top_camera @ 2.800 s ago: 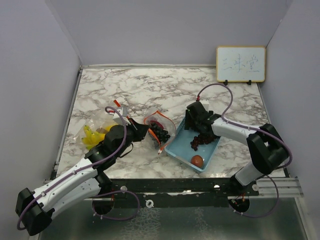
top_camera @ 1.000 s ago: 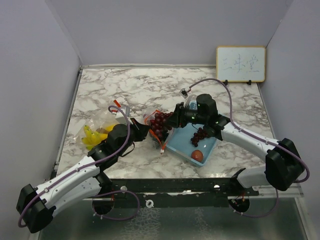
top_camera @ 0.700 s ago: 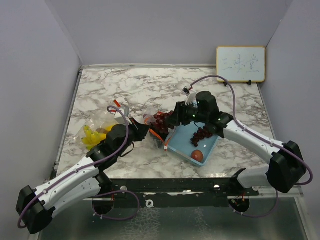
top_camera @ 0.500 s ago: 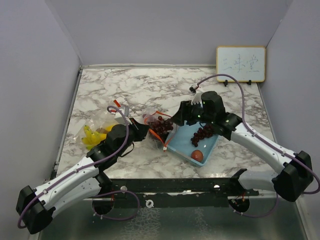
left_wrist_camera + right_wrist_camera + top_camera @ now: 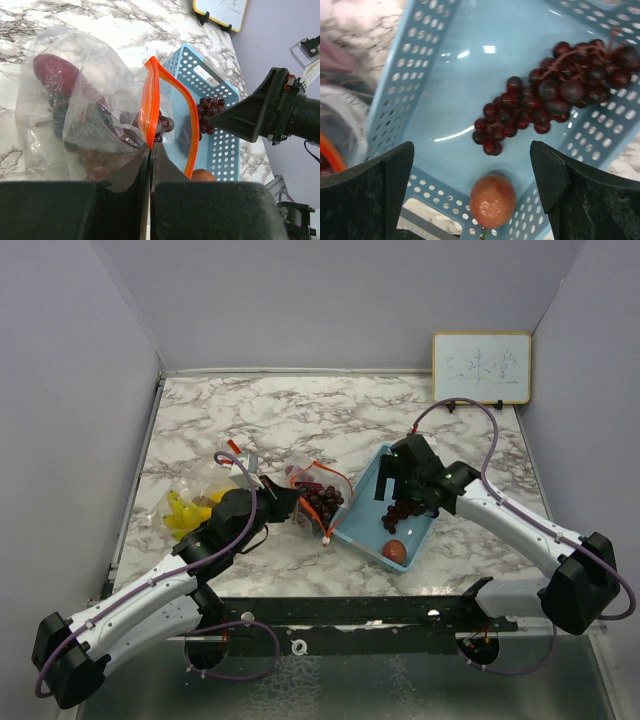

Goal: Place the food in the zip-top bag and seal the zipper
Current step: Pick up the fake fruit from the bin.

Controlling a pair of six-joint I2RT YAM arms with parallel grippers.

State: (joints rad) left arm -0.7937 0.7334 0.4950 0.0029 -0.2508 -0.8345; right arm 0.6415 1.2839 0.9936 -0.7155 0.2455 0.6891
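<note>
Bag rim (image 5: 151, 95) (orange) in left hand (image 5: 151, 148)

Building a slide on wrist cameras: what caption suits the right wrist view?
Right tool open above the light blue basket, which holds a grape cluster and a small red fruit.

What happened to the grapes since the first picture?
The right fingers lifted a grape bunch from the blue basket, carried it left to the zip-top bag, let go, and swung back over the basket, open. The left fingers stayed pinched on the bag's orange edge. A second grape cluster and the red fruit stayed in the basket.
</note>
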